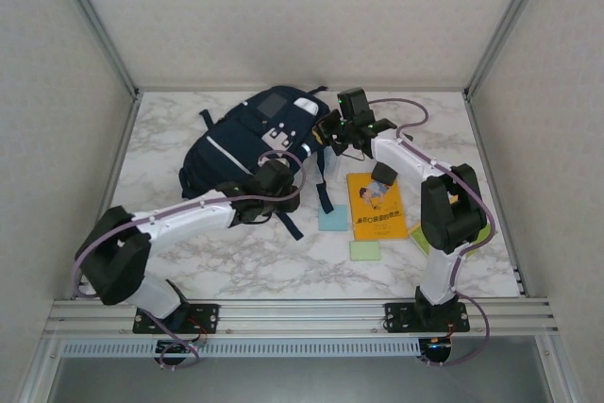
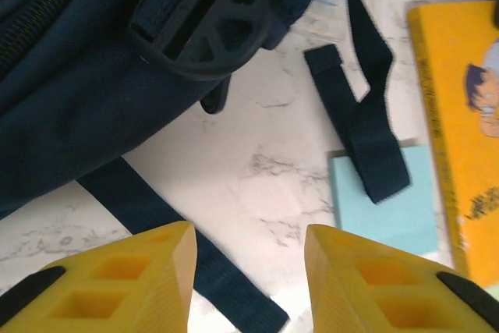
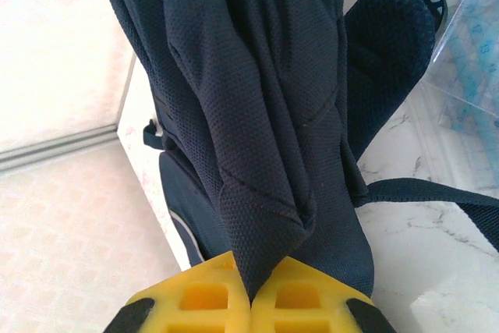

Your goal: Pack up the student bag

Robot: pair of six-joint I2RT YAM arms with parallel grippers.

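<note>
My right tool is clamped on a fold of the bag, which lies on the table. My left tool, half-open and empty, hovers at the bag's near edge above a strap; I'd catch strap, not fabric.

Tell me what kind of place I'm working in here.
Probably a robot test cell, not a classroom: a marble-pattern table boxed in by plain white walls and metal framing, with a backpack and book laid out.
</note>
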